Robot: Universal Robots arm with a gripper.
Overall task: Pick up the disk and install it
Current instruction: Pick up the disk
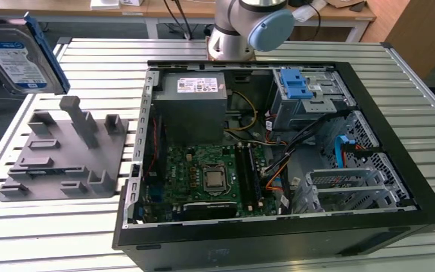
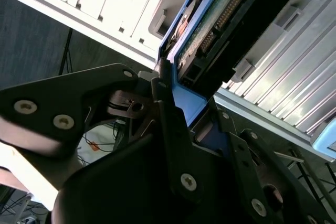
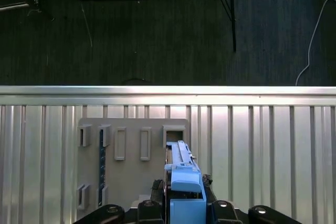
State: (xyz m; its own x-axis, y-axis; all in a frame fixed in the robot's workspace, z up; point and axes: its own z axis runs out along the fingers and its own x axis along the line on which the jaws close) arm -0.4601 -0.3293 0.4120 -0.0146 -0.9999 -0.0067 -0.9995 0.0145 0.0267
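1. The gripper (image 2: pixel 176 103) has its black fingers (image 2: pixel 168 129) pinched in narrow on the blue carrier bracket of the disk (image 2: pixel 210 30), so the disk sits right between them, gripped at one end
2. In the first wrist view the disk (image 3: pixel 181 166) shows edge-on, sticking out from between the fingers, blue bracket uppermost
3. From the exterior view the disk (image 1: pixel 21 54) hangs in the air at that view's left, stood up on its edge, its white-and-blue label facing the camera
4. Beneath it lies a grey fixture plate (image 1: pixel 59 164) with upright pegs and slots; the disk is lifted clear of the plate and touches nothing on it
5. The plate rests on a slatted metal table (image 1: pixel 51 238)
6. Further towards the exterior view's right stands an open black computer case (image 1: pixel 278 241), well apart from the disk, with a green motherboard (image 1: pixel 202 175), a grey box with a white sticker (image 1: pixel 195 102) and a grey cage with a blue latch (image 1: pixel 305 93) inside
7. Beyond the case rises the arm's base (image 1: pixel 237 34)
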